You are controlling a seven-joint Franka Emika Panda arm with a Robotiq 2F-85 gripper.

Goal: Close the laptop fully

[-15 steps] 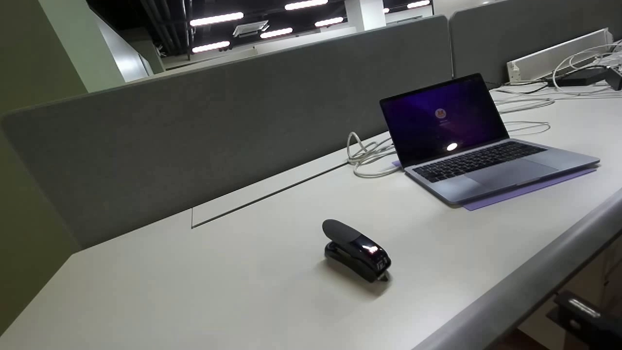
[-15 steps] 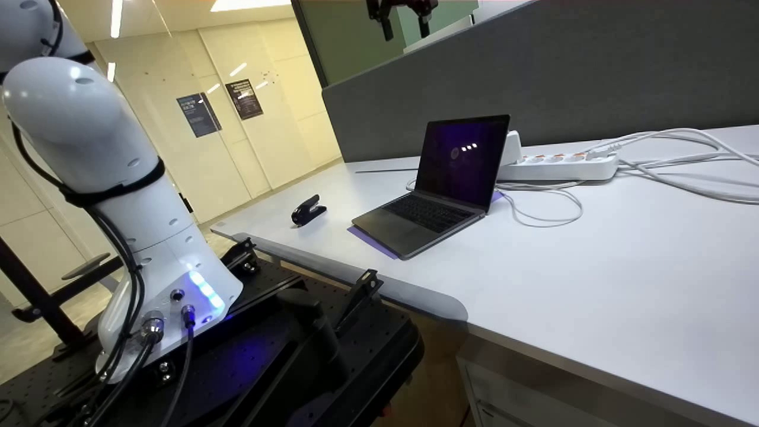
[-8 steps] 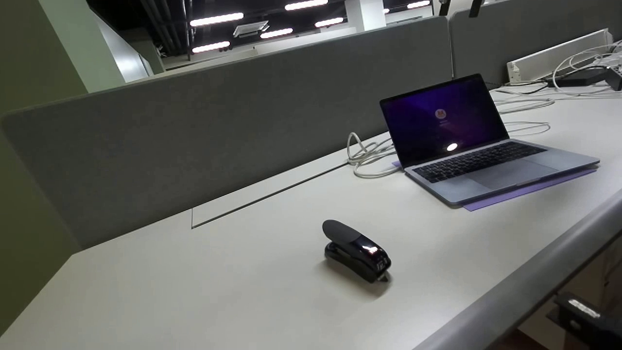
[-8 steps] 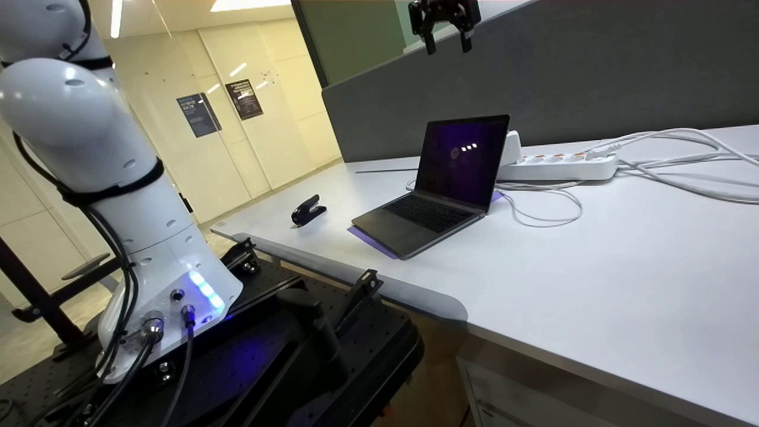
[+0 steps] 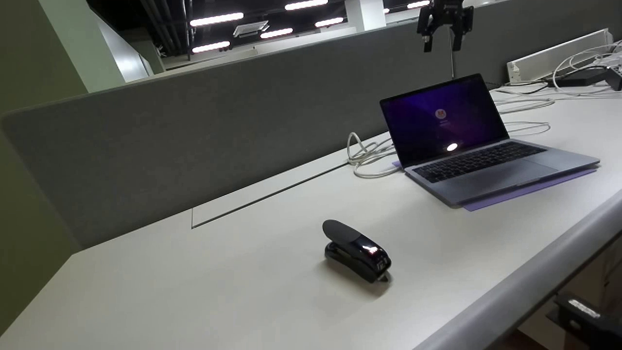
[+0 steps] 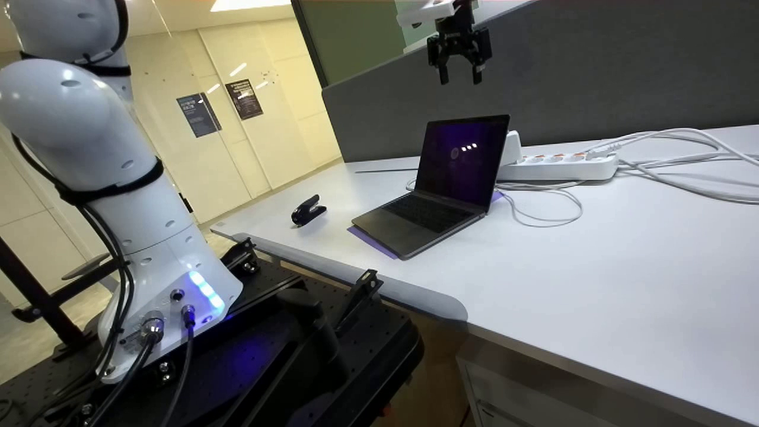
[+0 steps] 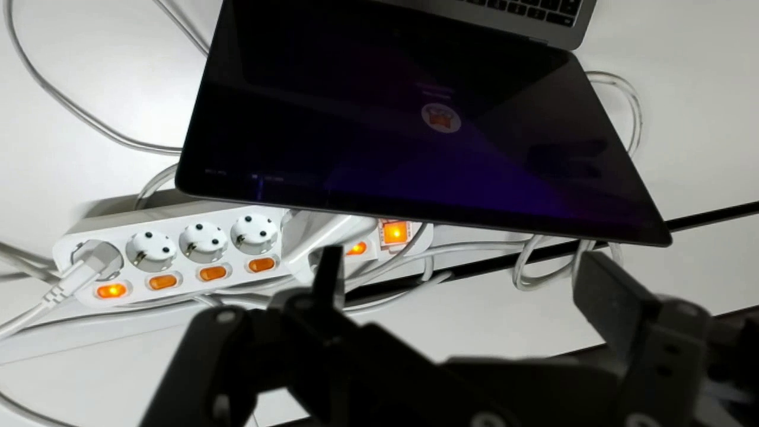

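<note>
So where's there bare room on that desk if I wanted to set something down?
The desk is bare between the black stapler, the laptop and the grey front edge, and again from the stapler back to the grey partition. It's crowded behind the laptop: a power strip and white cables lie there, with the gripper hanging higher up.

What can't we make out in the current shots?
Purple sheet: mostly hidden under the laptop in both exterior views.
Back of its screen: faces away in all views.
Keyboard: mostly cut off by the wrist view's top edge.
Wall posters: print too small in an exterior view.
</note>
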